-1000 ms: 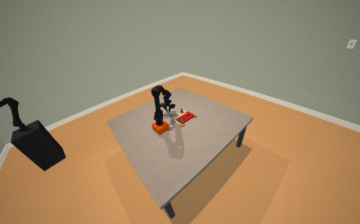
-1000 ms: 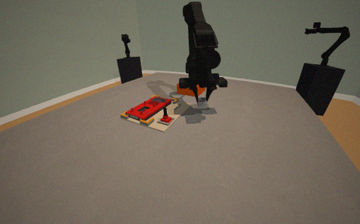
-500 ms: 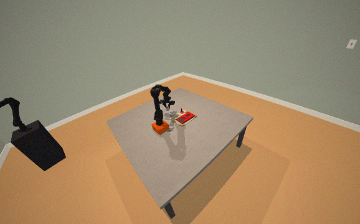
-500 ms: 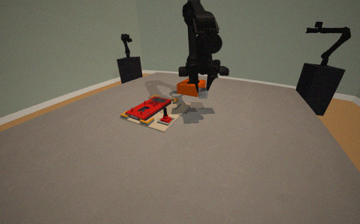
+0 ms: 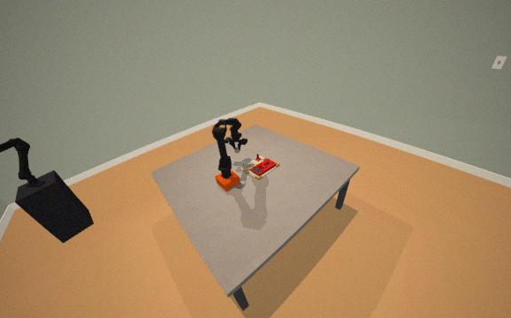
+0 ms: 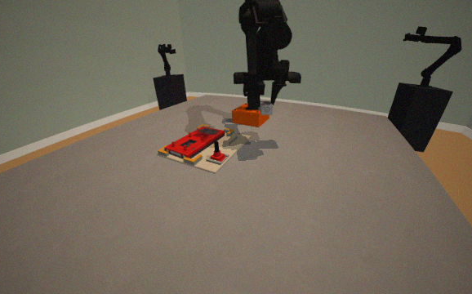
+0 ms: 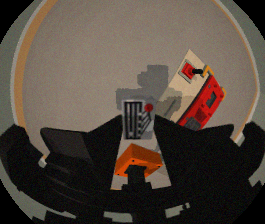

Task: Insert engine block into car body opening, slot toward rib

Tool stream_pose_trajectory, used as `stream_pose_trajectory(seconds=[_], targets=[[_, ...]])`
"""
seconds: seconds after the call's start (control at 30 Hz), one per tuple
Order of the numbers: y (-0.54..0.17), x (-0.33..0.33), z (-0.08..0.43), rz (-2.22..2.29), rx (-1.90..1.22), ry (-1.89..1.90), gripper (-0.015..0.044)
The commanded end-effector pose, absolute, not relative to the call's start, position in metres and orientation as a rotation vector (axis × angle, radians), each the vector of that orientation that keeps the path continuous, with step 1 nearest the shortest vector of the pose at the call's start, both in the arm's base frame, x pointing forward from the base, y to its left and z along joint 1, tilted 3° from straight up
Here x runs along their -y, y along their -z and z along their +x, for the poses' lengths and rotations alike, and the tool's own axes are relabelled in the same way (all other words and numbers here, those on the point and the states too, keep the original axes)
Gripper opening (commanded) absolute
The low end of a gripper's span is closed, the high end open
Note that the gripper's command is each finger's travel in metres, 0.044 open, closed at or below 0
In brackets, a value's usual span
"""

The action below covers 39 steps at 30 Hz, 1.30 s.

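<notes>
The grey engine block [image 5: 237, 150] [image 6: 266, 109] [image 7: 132, 120] is held in the air above the table; in the wrist view its top shows dark slots and a red round part. My gripper [image 5: 237, 148] [image 6: 265, 104] [image 7: 137, 118] is shut on it, one finger on each side. The red car body [image 5: 257, 170] [image 6: 178, 149] [image 7: 211, 109] lies on the cream board [image 6: 211, 167] [image 7: 191, 56], to the right in the wrist view and apart from the block. A dark opening [image 6: 188, 144] [image 7: 211, 98] shows in its top. The rib is too small to tell.
A red-based post with a black upright stick [image 5: 258, 158] [image 6: 217, 155] [image 7: 188, 71] stands on the board beside the car body. Yellow corner pieces [image 6: 193, 159] sit around the body. The arm's orange base [image 5: 227, 181] [image 6: 246, 118] [image 7: 137, 160] stands behind the block in the exterior view.
</notes>
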State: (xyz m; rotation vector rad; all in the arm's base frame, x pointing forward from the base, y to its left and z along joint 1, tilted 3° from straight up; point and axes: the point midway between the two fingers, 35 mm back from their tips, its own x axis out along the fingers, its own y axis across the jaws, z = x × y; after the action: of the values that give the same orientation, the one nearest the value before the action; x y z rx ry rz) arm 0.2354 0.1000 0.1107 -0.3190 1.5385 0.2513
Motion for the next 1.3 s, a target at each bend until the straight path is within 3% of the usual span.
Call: stream_pose_trajectory(seconds=[0.0,1.27], targets=[[-0.116,-0.098,0.236,-0.313,-1.534,-0.245,0.0],[-0.095,-0.021,0.294,-0.13,-1.536,-0.07,0.0]])
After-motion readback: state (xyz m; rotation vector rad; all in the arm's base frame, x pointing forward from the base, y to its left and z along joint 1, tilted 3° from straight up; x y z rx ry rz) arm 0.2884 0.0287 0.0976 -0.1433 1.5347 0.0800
